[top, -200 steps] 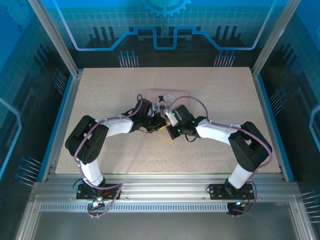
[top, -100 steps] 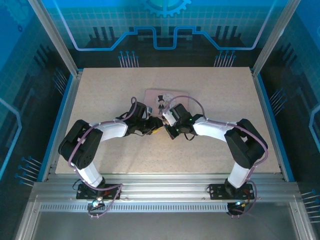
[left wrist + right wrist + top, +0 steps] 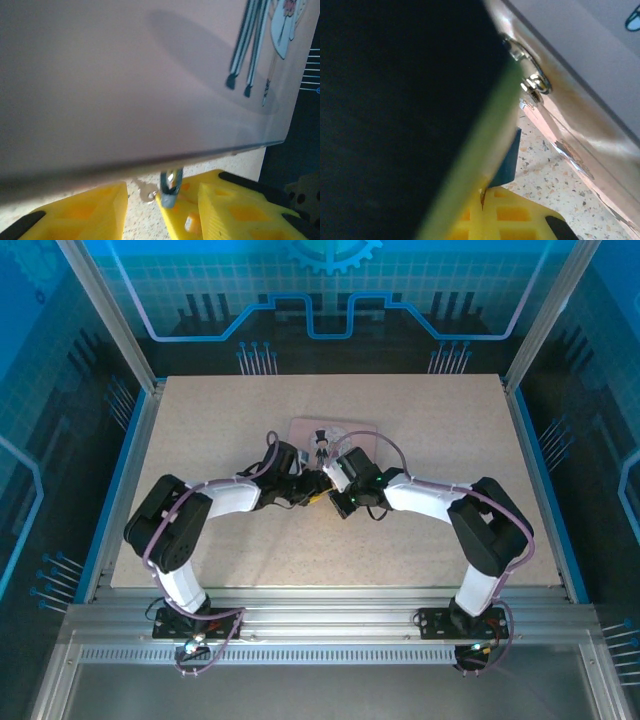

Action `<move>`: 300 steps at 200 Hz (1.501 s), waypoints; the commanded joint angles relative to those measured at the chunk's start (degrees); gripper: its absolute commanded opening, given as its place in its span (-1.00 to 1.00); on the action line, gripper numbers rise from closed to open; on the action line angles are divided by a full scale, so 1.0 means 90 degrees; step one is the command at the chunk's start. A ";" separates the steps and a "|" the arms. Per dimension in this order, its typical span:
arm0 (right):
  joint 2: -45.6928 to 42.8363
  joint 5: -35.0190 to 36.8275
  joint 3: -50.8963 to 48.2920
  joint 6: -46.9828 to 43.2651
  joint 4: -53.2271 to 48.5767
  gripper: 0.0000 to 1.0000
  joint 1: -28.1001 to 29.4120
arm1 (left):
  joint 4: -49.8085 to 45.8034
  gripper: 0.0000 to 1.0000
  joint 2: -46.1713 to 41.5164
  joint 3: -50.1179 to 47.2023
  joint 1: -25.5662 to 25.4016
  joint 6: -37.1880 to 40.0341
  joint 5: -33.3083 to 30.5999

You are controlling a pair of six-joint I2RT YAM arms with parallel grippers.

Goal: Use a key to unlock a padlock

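Speckled table (image 3: 200, 420) lies under my arms. My left hand (image 3: 308, 487) stands partly open, its fingers touching nothing. My right hand (image 3: 330, 492) is closed, pinching the blue padlock (image 3: 507, 161), just beside the near edge of the pink box (image 3: 125, 75).

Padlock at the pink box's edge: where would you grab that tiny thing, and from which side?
Likely by the blue body of the padlock, which juts out from the pink box over the table; the thin shackle is tucked against the box's edge and too slight to pinch. Come in from the table side, opposite the box, closing across the body.
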 commanded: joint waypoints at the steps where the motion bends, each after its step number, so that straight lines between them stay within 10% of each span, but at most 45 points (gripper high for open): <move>1: -0.0112 -0.0208 -0.0008 0.0121 -0.0091 -1.00 0.0195 | -0.0246 -0.33 0.0390 0.0180 -0.0105 -0.0252 0.0128; 45: -0.0383 -0.0231 -0.0131 0.0194 -0.0060 -0.89 0.0170 | -0.0221 -1.00 0.0542 0.0265 -0.0116 -0.0297 0.0185; 82: -0.0827 -0.0300 -0.0434 0.0418 0.0026 -0.25 -0.0119 | -0.0261 -1.00 0.0478 0.0273 -0.0099 -0.0311 0.0224; 154: -0.0776 -0.0029 -0.0643 0.0552 0.0286 -0.11 -0.0135 | -0.0341 -1.00 0.0434 0.0390 -0.0082 -0.0298 0.0321; 260: -0.0306 0.0220 -0.0266 0.0457 0.0412 -0.27 -0.0069 | -0.0439 -1.00 0.0322 0.0439 -0.0040 -0.0253 0.0447; 300: -0.0205 0.0023 -0.0162 0.0265 0.0320 -1.00 -0.0071 | -0.0439 -1.00 0.0284 0.0431 -0.0016 -0.0255 0.0461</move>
